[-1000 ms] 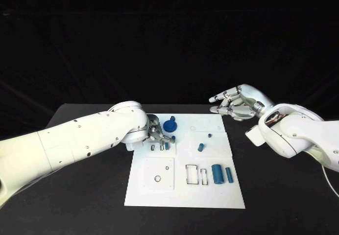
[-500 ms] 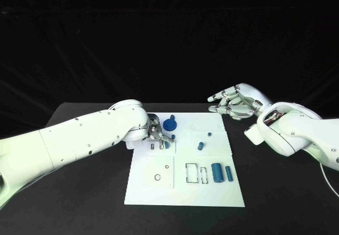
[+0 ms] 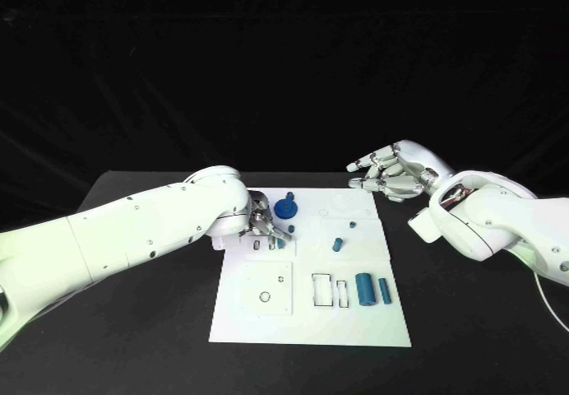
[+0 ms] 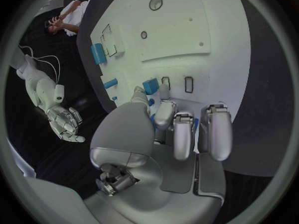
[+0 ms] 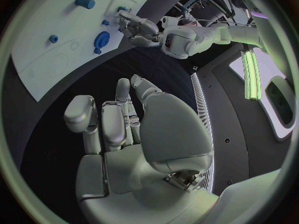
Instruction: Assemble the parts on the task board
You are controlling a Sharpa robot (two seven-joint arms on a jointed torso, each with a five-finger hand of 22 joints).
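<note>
The white task board [image 3: 308, 321] lies mid-table. My left hand [image 3: 263, 225] hangs over its far left part and pinches a small blue part [image 4: 150, 87] between thumb and a finger, right by two narrow slots [image 4: 188, 84]. A blue gear-like knob [image 3: 286, 209] stands just beyond that hand. Two small blue pegs [image 3: 338, 244] [image 3: 352, 225] lie mid-board. A thick blue cylinder [image 3: 367, 290] and a thinner one [image 3: 384, 289] lie at the right, beside rectangular slots [image 3: 322, 291]. My right hand [image 3: 391, 173] is raised past the board's far right corner, fingers apart, holding nothing.
Black table [image 3: 142, 329] surrounds the board on all sides. A square plate with two small holes [image 3: 268, 290] sits on the board's near left. From the right wrist, the board [image 5: 44, 59], the knob [image 5: 101, 38] and my left hand [image 5: 140, 27] show ahead.
The right hand has barely moved. The left hand stays over the same spot, its fingers barely shifting around the blue part.
</note>
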